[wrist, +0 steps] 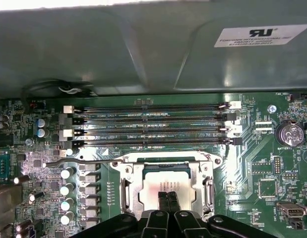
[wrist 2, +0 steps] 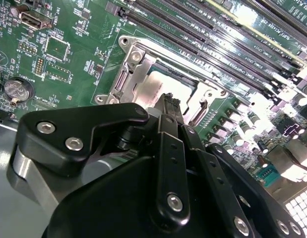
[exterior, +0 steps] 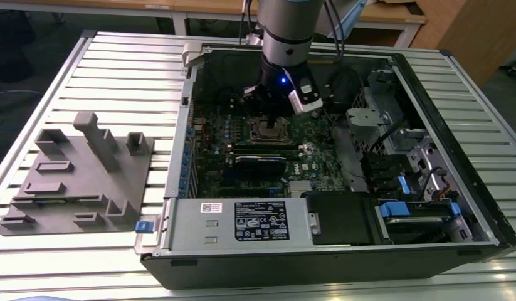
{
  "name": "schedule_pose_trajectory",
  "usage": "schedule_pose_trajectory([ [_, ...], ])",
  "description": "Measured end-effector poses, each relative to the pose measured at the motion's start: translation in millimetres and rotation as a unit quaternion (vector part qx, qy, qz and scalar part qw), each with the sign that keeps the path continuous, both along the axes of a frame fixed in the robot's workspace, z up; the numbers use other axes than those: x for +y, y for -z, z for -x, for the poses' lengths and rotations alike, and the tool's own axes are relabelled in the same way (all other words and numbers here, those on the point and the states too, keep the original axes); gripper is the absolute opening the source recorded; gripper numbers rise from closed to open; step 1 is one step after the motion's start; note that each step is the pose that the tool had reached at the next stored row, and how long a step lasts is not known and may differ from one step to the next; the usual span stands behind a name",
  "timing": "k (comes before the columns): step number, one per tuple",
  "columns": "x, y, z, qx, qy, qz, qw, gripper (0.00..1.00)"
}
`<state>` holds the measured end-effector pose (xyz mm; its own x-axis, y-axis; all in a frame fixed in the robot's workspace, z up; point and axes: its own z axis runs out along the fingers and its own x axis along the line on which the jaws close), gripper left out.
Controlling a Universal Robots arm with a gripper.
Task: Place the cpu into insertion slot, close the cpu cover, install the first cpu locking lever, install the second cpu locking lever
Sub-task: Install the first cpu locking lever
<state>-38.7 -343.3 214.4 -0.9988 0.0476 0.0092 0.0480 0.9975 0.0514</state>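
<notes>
In the exterior view my gripper (exterior: 270, 111) hangs inside the open computer case, right over the insertion slot (exterior: 270, 130) on the green motherboard. Both wrist views show the cpu (wrist: 153, 184) (wrist 2: 160, 84), its pale silver top lying flat in the socket. The silvery cpu cover (wrist: 124, 171) (wrist 2: 138, 64) lies down around it as a frame. My gripper (wrist: 168, 197) (wrist 2: 169, 101) is shut with nothing between its fingers, its tips at the cpu's top face. A thin metal locking lever (wrist: 84, 161) runs along one edge of the socket and sticks out past it.
Several long black memory slots (wrist: 148, 124) lie just beyond the socket, with the grey case wall (wrist: 143, 49) behind them. A coin battery (wrist: 289, 134) sits to one side. In the exterior view a black card (exterior: 259, 162), a power supply (exterior: 241, 219) and a grey fixture (exterior: 78, 175) on the table show.
</notes>
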Motion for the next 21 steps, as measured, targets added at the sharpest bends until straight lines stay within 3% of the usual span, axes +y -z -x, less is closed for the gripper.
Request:
schedule_pose_trajectory([
  [11,0.0,-8.5,0.0,0.0000,0.000,0.0000,1.0000,0.11],
  [21,0.0,-9.7,0.0,0.0001,0.000,0.0002,1.0000,0.11],
])
